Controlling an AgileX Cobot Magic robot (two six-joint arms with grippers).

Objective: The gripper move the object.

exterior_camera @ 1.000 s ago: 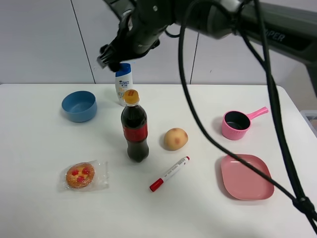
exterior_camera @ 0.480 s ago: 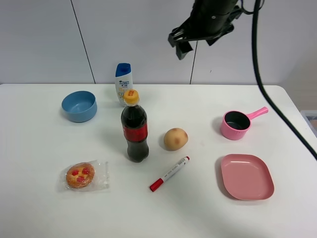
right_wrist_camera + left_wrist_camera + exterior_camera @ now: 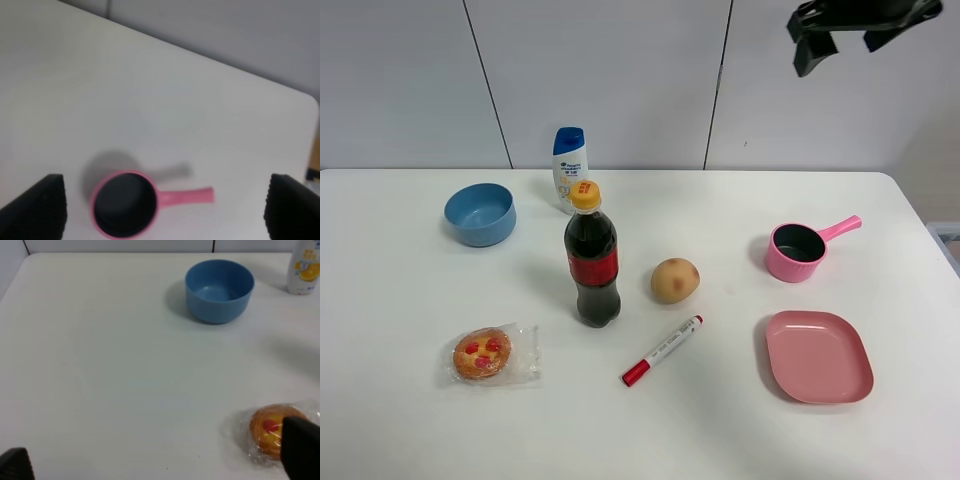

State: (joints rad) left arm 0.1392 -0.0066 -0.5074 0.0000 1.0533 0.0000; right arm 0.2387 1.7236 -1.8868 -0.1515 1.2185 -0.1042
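Pastry (image 3: 483, 354) lies wrapped at lower left, unmoved, while the right gripper (image 3: 847, 45) has swung to the upper right, spread wide and empty. Only the right wrist view shows it over the pink pot (image 3: 126, 203); the left gripper (image 3: 160, 455), also wide open and empty, shows only in the left wrist view, near the pastry.

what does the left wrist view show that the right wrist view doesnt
Only the left wrist view shows the round blue bowl, the white shampoo bottle with an orange label at the frame's edge, and the golden-orange pastry with red spots in a clear wrapper, partly hidden by a black fingertip. Only the right wrist view shows the small pink saucepan with a dark inside. Both share the white table and wide-apart black jaws holding nothing.
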